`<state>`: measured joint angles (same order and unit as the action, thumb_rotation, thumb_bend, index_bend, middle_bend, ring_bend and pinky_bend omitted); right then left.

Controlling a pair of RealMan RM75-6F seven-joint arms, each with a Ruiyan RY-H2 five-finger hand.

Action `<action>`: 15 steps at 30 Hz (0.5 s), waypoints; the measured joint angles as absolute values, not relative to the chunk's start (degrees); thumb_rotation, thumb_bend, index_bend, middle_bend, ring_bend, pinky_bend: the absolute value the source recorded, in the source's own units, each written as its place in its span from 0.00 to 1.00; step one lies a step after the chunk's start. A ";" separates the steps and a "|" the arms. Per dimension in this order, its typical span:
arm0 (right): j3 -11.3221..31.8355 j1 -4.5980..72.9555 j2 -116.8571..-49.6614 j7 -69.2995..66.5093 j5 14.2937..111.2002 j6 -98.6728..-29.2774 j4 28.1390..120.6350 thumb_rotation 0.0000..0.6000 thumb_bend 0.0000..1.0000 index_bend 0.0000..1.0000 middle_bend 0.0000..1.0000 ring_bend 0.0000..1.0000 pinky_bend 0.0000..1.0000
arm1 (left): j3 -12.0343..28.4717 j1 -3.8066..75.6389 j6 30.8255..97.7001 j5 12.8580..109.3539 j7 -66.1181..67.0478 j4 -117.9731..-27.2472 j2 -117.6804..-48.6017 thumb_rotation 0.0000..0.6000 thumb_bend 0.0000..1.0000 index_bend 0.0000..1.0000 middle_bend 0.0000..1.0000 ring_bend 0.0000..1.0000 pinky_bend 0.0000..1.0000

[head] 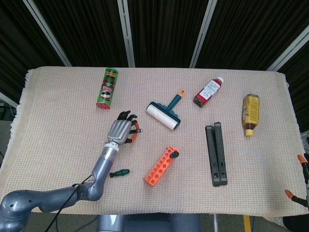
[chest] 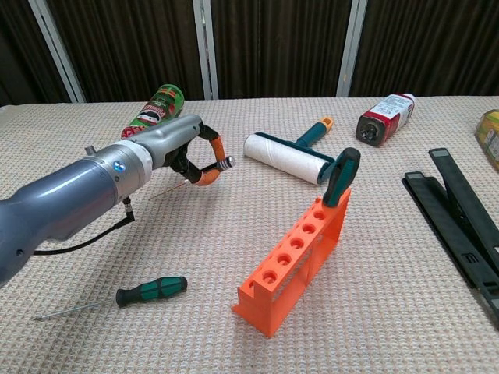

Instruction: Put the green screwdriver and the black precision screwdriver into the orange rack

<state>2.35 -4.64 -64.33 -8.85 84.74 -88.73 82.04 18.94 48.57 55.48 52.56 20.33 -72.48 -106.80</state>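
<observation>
**Left hand lifts a small screwdriver; green screwdriver lies nearer on the cloth**

Nearest the robot, at left, the green-and-black-handled screwdriver (chest: 150, 290) lies flat on the beige woven table cloth (chest: 405, 312), its thin shaft pointing left. It sits near of the left hand and apart from it, untouched. To its right stands the orange plastic rack with a row of round holes (chest: 298, 259), set diagonally; a dark teal-handled tool (chest: 341, 178) stands upright in the rack's far end hole, while the other holes are open.

Farther back at left, the grey metallic left hand (chest: 181, 148) is raised off the cloth, its fingers curled around a small screwdriver with a black grip and metal cap (chest: 210, 172). The cap end points right, toward the rack, and a thin shaft shows to the hand's left. This is the black precision screwdriver. The right hand is partly seen at the right edge of the head view.

At the right edge lies a pair of long black bars (chest: 460, 226). Beyond the rack rests a white lint roller with teal handle (chest: 284, 156). Farthest back lie a green cylindrical snack can (chest: 152, 113), a red-and-white bottle (chest: 384, 117) and a yellow bottle (head: 250, 114).
</observation>
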 measured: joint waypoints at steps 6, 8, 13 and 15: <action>2.25 -4.46 -64.46 -8.61 85.19 -88.72 82.09 1.00 0.00 0.00 0.00 0.00 0.00 | 20.34 45.57 55.16 56.33 8.44 -81.87 -102.39 1.00 0.57 0.58 0.20 0.00 0.01; 2.23 -4.40 -64.48 -8.52 85.40 -88.79 82.13 1.00 0.00 0.00 0.00 0.00 0.00 | 20.50 44.46 54.74 57.70 3.83 -84.65 -101.10 1.00 0.58 0.58 0.20 0.00 0.02; 2.09 -4.46 -64.49 -8.33 85.72 -89.10 82.27 1.00 0.00 0.00 0.00 0.00 0.00 | 20.44 41.12 53.05 62.30 -10.65 -92.24 -97.54 1.00 0.59 0.59 0.21 0.01 0.02; 2.05 -4.47 -64.55 -8.35 85.84 -89.16 82.27 1.00 0.00 0.00 0.00 0.00 0.00 | 20.12 39.78 52.50 65.27 -16.77 -94.89 -96.10 1.00 0.59 0.59 0.21 0.01 0.03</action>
<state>2.05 -4.47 -64.55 -8.35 85.84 -89.16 82.27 20.12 39.78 52.50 65.27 -16.77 -94.89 -96.10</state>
